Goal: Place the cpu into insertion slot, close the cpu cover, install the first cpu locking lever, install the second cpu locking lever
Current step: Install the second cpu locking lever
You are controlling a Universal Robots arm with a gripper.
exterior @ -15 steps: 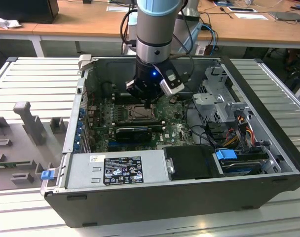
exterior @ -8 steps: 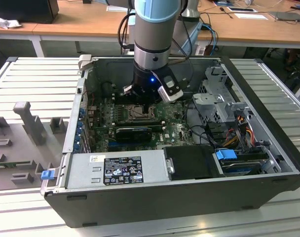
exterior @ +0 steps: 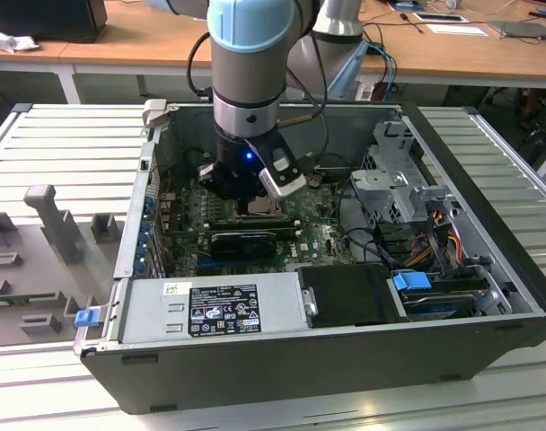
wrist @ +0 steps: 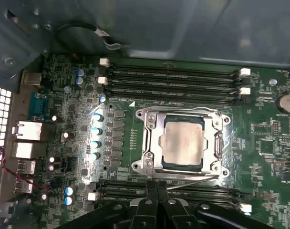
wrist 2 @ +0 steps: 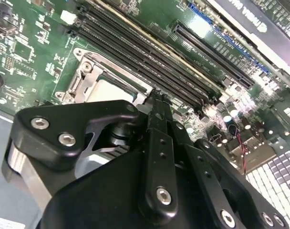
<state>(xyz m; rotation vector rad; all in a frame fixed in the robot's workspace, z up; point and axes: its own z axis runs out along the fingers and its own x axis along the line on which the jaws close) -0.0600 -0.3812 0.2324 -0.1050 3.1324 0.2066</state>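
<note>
Two steps look done: cpu (wrist: 183, 143) seated in insertion slot (wrist: 150, 164), cpu cover (wrist: 216, 143) closed.
Pincer (wrist: 157, 187), pressed together, is held at the socket's lever edge; careful lateral pressing is needed.

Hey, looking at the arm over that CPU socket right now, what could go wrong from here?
The gripper sits right at the edge of the cpu cover, beside a thin lever wire; a slightly off push might bend it. The memory slots flank the socket closely, so a sideways slip could knock them.
</note>
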